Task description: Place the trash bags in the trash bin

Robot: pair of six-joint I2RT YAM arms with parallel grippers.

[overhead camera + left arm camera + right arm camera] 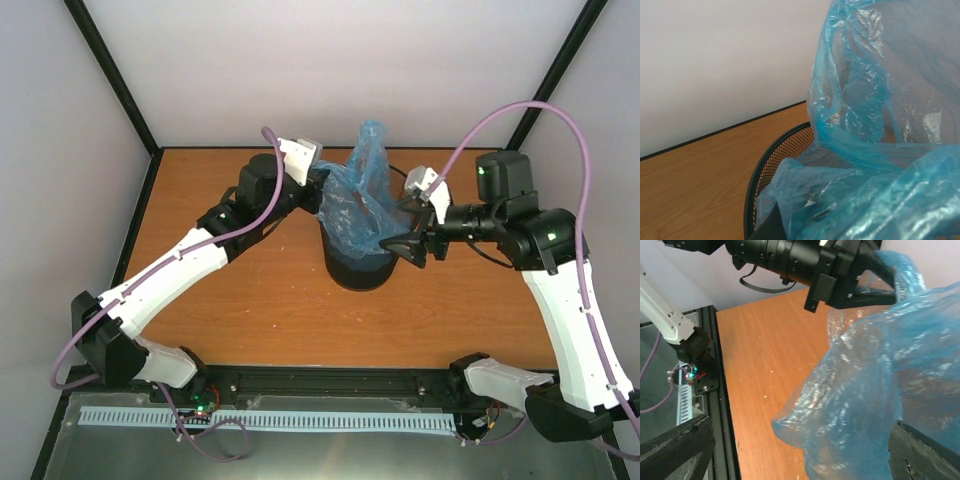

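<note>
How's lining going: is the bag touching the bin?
Touching. Left wrist view shows the bag lying inside the bin, pressed against its mesh wall.

Light-blue translucent trash bag (362, 195) — black mesh trash bin (357, 270) — orange-brown wood-grain table (260, 300).

Orange wooden tabletop (250, 300), plain white walls (330, 70), black corner posts (112, 75)

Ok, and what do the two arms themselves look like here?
The left arm and right arm match: white shells on the long links, black joints and bases. A lilac cable loops along each, and a white camera block sits at each wrist. Small green lights glow on the right arm's joints. The left tool and right tool are black with tapered fingers.
</note>
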